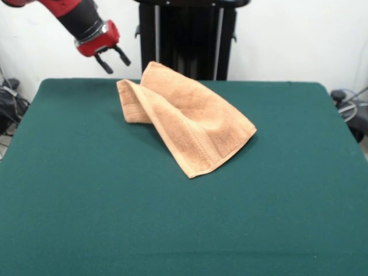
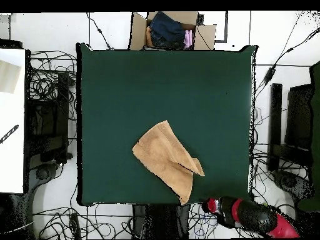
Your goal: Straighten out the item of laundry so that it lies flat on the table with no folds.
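Right now the near half of the green surface is bare felt, and the action sits further back. Past the middle lies the orange-tan towel, still doubled over itself: one long layer runs diagonally from a back corner to a near corner, with a second flap tucked under it on the side nearest the arm. Its hem stripes show along the near edge. In the overhead view the towel sits toward the robot's end of the surface, a small pointed flap sticking out over the main panel, so it's clearly not flat yet.

Further back, up in the air and off the cloth, hangs the gripper, fingers spread apart and holding nothing, just beyond the towel's back corner.

Danger from here, as I judge it: pinch both layers together and the fold simply travels along instead of opening. Grab too near the middle and it bunches. And with the towel this close to the far edge, a pull that way could drag it off.
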Controlling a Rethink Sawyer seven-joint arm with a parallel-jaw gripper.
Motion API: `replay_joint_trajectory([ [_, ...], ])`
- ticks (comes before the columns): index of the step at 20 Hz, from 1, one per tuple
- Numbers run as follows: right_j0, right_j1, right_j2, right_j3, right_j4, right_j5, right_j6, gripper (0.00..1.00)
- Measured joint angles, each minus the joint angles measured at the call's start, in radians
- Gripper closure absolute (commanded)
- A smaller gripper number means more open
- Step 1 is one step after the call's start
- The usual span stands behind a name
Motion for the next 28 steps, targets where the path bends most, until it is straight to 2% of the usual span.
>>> replay_joint_trajectory([
  [7,-0.053,0.034,0.024,0.031,-0.014,-0.057,0.000,0.00],
  [18,-0.135,0.098,0.045,0.032,-0.062,-0.059,0.000,0.00],
  [23,-0.129,0.123,0.049,0.032,-0.069,-0.053,0.000,0.00],
  [28,-0.117,0.146,0.049,0.031,-0.068,0.003,0.000,0.00],
])
